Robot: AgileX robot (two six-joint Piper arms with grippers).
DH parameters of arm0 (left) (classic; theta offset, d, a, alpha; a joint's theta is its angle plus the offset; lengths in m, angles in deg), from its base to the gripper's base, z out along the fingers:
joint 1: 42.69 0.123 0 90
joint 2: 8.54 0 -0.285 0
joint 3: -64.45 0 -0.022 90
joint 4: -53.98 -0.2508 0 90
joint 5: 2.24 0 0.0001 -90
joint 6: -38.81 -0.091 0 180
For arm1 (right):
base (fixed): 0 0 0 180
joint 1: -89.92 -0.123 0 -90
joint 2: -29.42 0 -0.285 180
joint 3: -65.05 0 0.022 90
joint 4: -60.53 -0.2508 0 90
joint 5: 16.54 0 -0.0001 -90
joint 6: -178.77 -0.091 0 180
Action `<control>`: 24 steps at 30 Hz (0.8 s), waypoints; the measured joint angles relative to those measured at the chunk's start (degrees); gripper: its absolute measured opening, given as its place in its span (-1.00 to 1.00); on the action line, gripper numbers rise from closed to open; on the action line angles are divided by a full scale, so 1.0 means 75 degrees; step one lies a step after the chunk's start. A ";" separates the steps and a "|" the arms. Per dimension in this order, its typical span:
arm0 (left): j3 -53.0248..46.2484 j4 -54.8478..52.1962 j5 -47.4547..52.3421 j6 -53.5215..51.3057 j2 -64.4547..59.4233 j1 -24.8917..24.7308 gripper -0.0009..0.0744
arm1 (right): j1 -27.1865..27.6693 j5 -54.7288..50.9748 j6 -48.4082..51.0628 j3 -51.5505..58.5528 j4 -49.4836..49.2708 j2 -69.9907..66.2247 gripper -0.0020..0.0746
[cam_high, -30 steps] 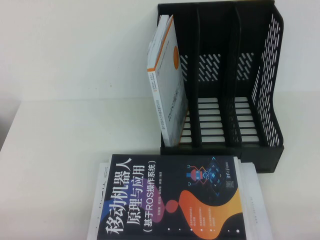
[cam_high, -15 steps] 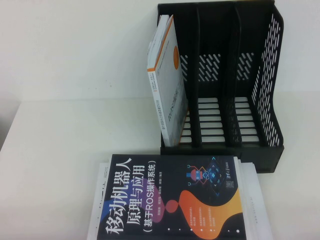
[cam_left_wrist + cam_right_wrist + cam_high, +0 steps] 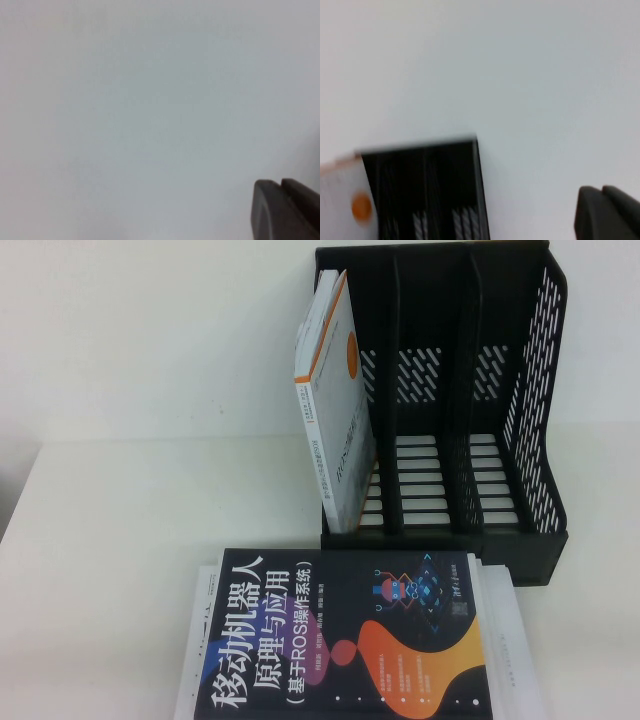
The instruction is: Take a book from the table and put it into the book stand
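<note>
The table (image 3: 120,530) is the largest thing in the high view, a plain white top that runs out of frame toward 6 and 9 o'clock. At about 1 o'clock on it stands the book stand (image 3: 545,490), a black rack with three upright slots, a slatted floor and perforated walls. Its slot nearest 9 o'clock holds a white book with an orange circle (image 3: 335,410), standing on edge and leaning toward 11 o'clock over the rack's rim; the middle slot and the one at 3 o'clock hold nothing.

At 6 o'clock lies the book (image 3: 340,640), flat, face up, dark cover with white Chinese title and orange and purple blobs. Its lower edge is cut off by the frame. It rests on top of a white book (image 3: 505,640) whose margins stick out on both sides; that cover is mostly hidden, so nothing of its print can be read.

Neither arm appears in the high view. The left gripper (image 3: 287,210) shows only as a dark corner against blank white, and I cannot tell how its claw stands. The right gripper (image 3: 610,212) is likewise a dark sliver, claw state unreadable, with the blurred rack beyond it.
</note>
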 joint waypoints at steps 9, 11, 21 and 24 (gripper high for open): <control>0.0000 0.0029 -0.2409 0.0000 0.0000 0.0000 -0.98 | 0.0000 0.2242 0.0000 0.0000 0.0000 0.0000 -0.95; 0.0000 0.0078 -0.2806 0.0197 0.0000 0.0000 -0.98 | 0.0000 0.2395 0.0000 0.0000 0.0000 0.0000 -0.95; 0.1884 0.0204 0.1513 0.1743 -0.0111 0.0000 -0.98 | 0.0000 -0.1978 -0.1420 -0.1746 0.0932 -0.0021 -0.95; 0.2644 0.0104 0.2438 0.1679 -0.0506 0.0000 -0.98 | 0.0000 -0.4021 -0.1521 -0.2907 0.0996 -0.0436 -0.95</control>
